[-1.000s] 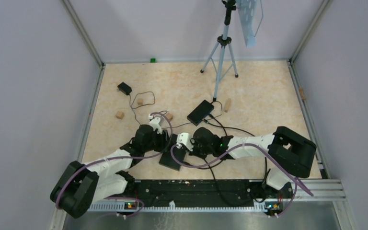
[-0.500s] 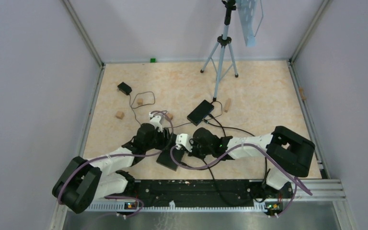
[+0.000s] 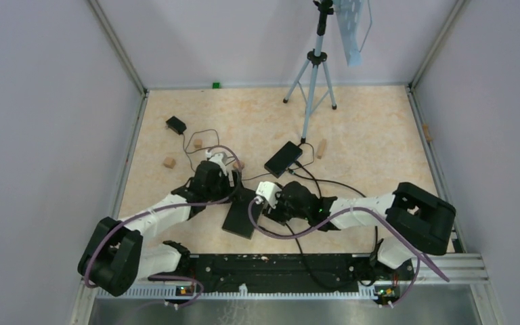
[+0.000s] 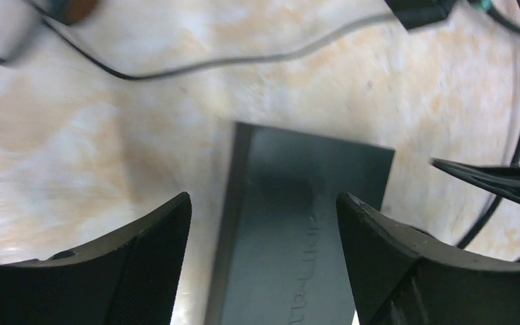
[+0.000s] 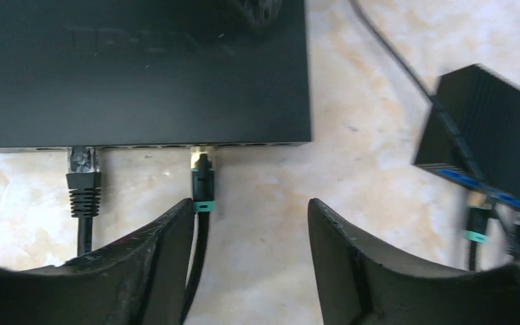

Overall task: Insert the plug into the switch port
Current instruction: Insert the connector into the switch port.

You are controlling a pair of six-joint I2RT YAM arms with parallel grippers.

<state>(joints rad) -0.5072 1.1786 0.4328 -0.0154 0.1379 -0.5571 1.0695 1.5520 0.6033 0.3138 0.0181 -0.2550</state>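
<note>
The black switch (image 3: 240, 213) lies flat between the two arms. In the right wrist view its port edge (image 5: 142, 143) faces me. The green-banded plug (image 5: 202, 177) sits in a port there, with a plain black plug (image 5: 82, 181) in another port to its left. My right gripper (image 5: 250, 208) is open just behind the green-banded plug, whose cable runs along the left finger (image 5: 156, 257). My left gripper (image 4: 264, 203) hangs open over the other end of the switch (image 4: 298, 223), holding nothing.
A second black box (image 3: 283, 157) with cables plugged into blue ports (image 5: 487, 145) lies right of the switch. Thin cables loop over the table. A tripod (image 3: 313, 74) stands at the back. Small wooden blocks (image 3: 169, 162) and a black adapter (image 3: 175, 124) lie at the left.
The right gripper has opened and let go of the plug, which stays in the port. The left gripper has opened wider off the switch, and the left arm has moved slightly toward the far wall.
</note>
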